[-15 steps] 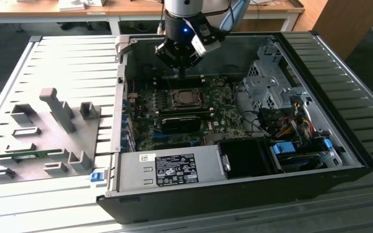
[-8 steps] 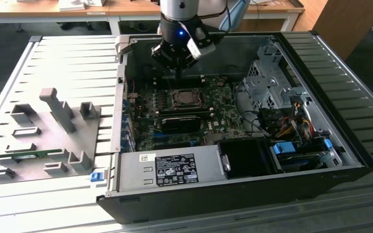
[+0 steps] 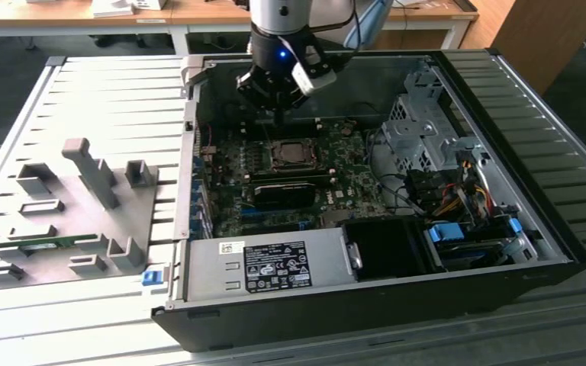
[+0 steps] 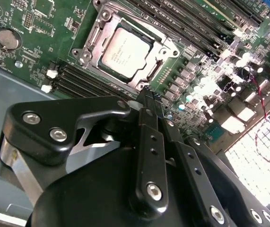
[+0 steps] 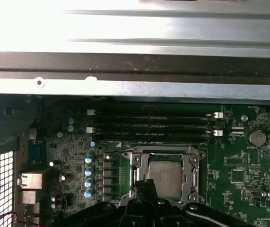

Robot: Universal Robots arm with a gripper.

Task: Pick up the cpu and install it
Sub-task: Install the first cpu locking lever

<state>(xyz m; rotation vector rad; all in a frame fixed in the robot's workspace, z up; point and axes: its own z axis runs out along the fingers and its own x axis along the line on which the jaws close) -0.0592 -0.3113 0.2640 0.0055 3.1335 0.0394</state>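
Note:
The cpu (image 3: 293, 154) lies flat in its metal-framed socket (image 4: 170, 47) on the green motherboard inside the open computer case, silvery-grey top up. It appears in both wrist views (image 4: 125, 52) (image 5: 165, 177). My gripper (image 3: 278, 116) hangs over the board just behind the socket, a short way above it. In both wrist views the black fingers (image 4: 147, 109) stand together with nothing between them, and their tips (image 5: 144, 185) point at the socket's edge. The gripper is shut and apart from the chip.
Black memory slots (image 5: 153, 125) run beside the socket. The case's metal wall (image 5: 135, 87) rises close behind the gripper. A power supply (image 3: 268, 267), drive cage (image 3: 420, 130) and cables (image 3: 456, 191) fill the case. A grey fixture plate (image 3: 69, 213) lies at the exterior view's left.

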